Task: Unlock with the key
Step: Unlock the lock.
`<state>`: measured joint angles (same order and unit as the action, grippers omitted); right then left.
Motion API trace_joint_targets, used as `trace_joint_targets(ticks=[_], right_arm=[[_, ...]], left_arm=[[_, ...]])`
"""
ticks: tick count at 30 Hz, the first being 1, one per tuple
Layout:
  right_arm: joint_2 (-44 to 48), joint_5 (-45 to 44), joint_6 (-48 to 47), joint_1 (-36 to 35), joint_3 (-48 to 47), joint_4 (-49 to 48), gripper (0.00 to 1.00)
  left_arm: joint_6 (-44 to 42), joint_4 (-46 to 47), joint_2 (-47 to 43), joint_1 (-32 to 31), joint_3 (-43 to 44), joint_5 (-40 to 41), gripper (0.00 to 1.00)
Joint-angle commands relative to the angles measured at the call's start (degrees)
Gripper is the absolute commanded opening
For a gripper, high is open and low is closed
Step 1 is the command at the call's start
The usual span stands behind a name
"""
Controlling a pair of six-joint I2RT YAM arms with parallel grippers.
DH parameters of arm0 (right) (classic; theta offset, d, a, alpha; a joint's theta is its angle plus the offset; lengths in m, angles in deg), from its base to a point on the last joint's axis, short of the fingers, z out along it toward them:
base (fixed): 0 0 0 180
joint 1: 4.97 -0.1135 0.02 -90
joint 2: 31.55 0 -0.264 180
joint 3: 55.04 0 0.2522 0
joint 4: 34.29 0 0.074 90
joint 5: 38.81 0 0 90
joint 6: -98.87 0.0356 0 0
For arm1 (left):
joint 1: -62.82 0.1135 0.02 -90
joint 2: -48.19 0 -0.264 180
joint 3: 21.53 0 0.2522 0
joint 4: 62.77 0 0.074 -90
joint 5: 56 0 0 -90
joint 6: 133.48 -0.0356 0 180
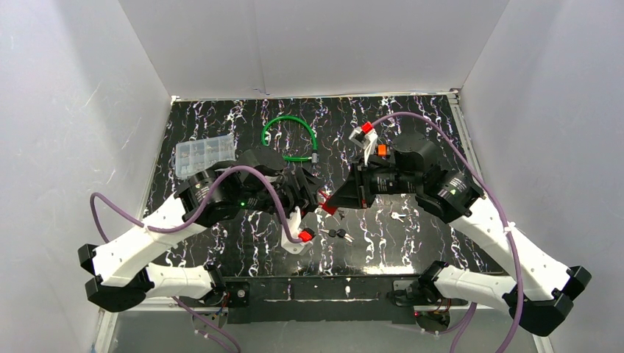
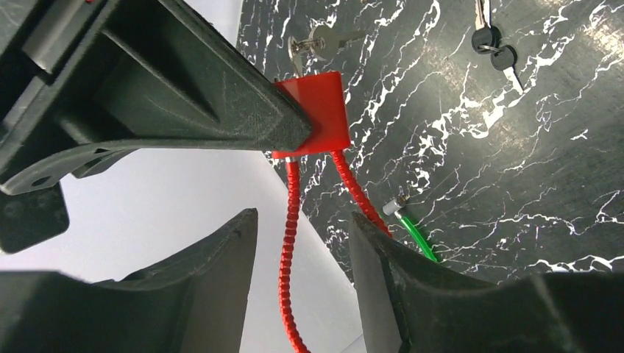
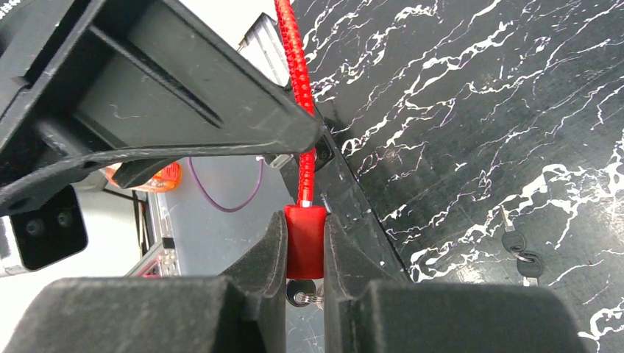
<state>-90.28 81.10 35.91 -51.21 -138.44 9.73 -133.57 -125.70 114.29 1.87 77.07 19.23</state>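
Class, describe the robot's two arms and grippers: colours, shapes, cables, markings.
The left arm and right arm have white shells and black joints, each trailed by a purple cable and showing a green light. The left gripper and right gripper have black wedge-shaped fingers, white handles and red tabs.

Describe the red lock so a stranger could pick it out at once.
Start at the middle of the black marbled table. The red lock is the small red block pinched in the right gripper, with a ribbed red cable running from it. Unlike the green cable at the back, it is red and has a key at its end.
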Motion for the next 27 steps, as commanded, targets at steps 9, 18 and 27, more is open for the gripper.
trace_joint_targets(ticks=[9, 18, 27], right_arm=[[-0.33, -0.61, 1.80, -3.26, -2.16, -5.48, 0.01], [1.14, -2.07, 1.71, -3.33, 0.25, -5.37, 0.01], [8.89, -4.25, 2.96, -3.36, 8.93, -4.32, 0.01]], left_arm=[[-3.11, 2.23, 1.33, -0.05, -2.30, 3.57, 0.23], [-0.90, 2.55, 1.05, -0.06, -1.14, 5.22, 0.00], [2.37, 3.90, 1.04, 1.97, -2.39, 9.87, 0.00]])
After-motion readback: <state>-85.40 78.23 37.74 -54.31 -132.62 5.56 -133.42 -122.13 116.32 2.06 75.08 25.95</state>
